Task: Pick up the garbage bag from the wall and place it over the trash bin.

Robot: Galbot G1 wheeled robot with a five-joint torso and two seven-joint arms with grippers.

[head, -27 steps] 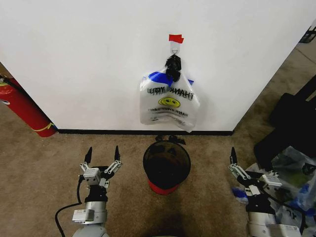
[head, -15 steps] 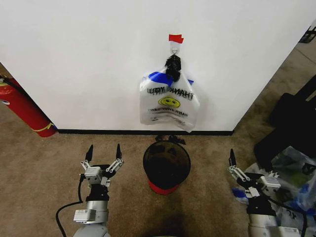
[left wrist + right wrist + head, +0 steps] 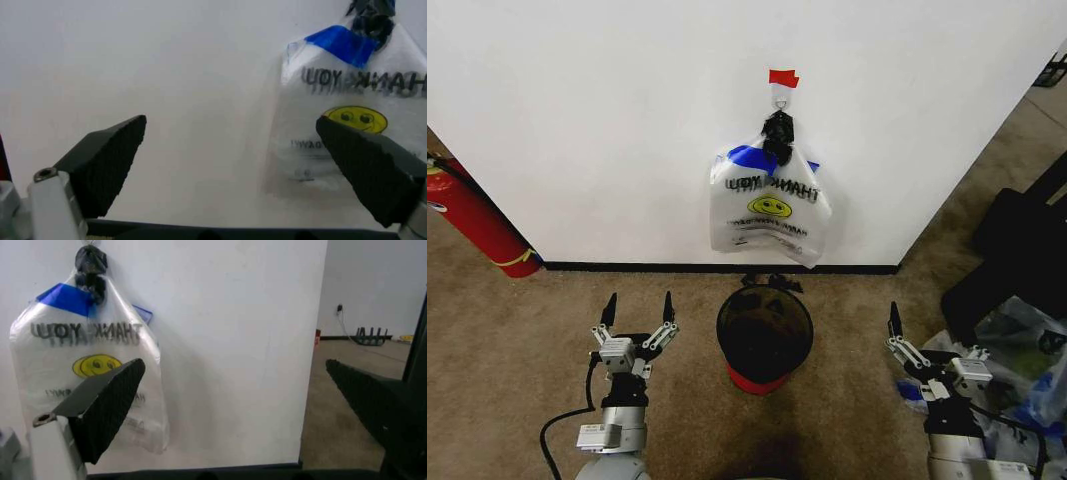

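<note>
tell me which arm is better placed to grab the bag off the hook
Neither clearly. The garbage bag hangs above the trash bin, roughly midway between both open grippers. The left gripper sits slightly nearer the bag in the head view than the right gripper, so left by a hair.

Counting one translucent plastic bag with blue trim and yellow smiley face point(image 3: 769, 208), one round black wire-mesh bin on red base point(image 3: 764, 337), one red fire extinguisher point(image 3: 475, 219), one red tape scrap point(image 3: 782, 77), two black-fingered grippers: left point(image 3: 637, 310), right point(image 3: 924, 345).

A plain carpeted office-like room: white wall point(image 3: 607, 130), black baseboard point(image 3: 627, 267), red fire extinguisher point(image 3: 472, 220).
</note>
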